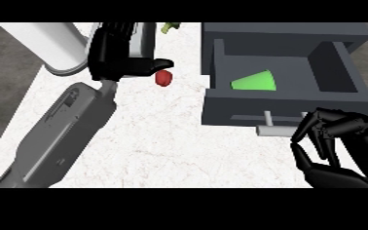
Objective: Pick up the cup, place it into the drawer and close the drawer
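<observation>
**Spotter:** Start at the left. What is that hand doing?

**Operator:** My left forearm (64, 126) runs up from the lower corner across the pale counter (179, 146). The left hand (115, 58) is up near the far edge with its fingers raised and relaxed and nothing in them. The thumb sticks out to its right. Off the hand's left side I see a white cylinder (54, 44). Just past the thumb tip lies a small red object (164, 78). I can't tell whether the thumb touches it. Beyond the fingertips, at the far edge, there is a bit of something green (169, 27) that I can't name.

**Spotter:** And the cup?

**Operator:** The green cup (255, 82) is inside the open dark grey drawer (215, 58). It lies on its side, well beyond my right hand's fingertips and away from both hands.

**Spotter:** How is the right hand?

**Operator:** The right hand (332, 174) is released. Its fingers are arched and spread, the thumb is apart below them, and they close round nothing. It is at the drawer's front, with the fingertips just beside the right end of the pale drawer handle (277, 129). From this view I can't tell whether they touch the handle.
</observation>
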You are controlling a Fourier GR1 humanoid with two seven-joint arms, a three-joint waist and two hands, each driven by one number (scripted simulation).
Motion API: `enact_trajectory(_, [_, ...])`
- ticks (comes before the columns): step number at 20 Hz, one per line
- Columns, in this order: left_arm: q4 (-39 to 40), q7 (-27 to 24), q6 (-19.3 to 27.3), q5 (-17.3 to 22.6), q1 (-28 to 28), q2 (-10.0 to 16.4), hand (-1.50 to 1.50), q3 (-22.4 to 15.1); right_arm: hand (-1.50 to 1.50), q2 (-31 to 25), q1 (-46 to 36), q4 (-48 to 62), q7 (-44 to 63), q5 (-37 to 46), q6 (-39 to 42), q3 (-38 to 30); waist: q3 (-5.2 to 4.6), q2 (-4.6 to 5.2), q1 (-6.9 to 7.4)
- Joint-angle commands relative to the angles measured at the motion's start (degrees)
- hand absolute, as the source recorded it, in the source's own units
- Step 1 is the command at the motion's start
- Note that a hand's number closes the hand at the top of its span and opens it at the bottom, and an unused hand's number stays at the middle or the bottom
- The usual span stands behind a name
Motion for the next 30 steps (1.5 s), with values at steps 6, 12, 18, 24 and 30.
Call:
enact_trajectory(6, [-13.35, 0.64, -5.6, 1.7, 15.62, 7.98, -1.5, 4.11, 1.5, -2.11, -2.56, 9.15, -10.94, 20.82, -1.42, 7.96, 0.03, 0.43, 0.02])
enact_trajectory(12, [-16.68, -1.53, -9.63, 1.64, 24.02, 10.53, -1.5, 5.82, 1.5, -5.74, -6.17, 18.09, -15.13, 35.08, -5.07, 12.87, 0.02, 0.51, -0.15])
enact_trajectory(18, [-12.99, -2.47, -18.83, 2.42, 28.15, 12.43, -1.5, 12.96, -1.5, 0.66, -10.62, 30.12, -17.65, 42.99, -11.87, 17.07, 0.0, 0.57, -1.4])
enact_trajectory(24, [-17.76, -0.66, -20.16, 2.63, 32.48, 13.11, -1.5, 15.02, -1.5, 2.2, -20.35, 50.26, -20.88, 48.16, -15.72, 15.04, 0.03, 0.64, -0.84])
enact_trajectory(30, [-17.74, -0.67, -25.74, 2.72, 36.16, 13.17, -1.5, 18.5, -1.5, 1.67, -28.35, 67.85, -29.36, 48.3, -18.56, 10.07, 0.05, 0.75, -0.64])
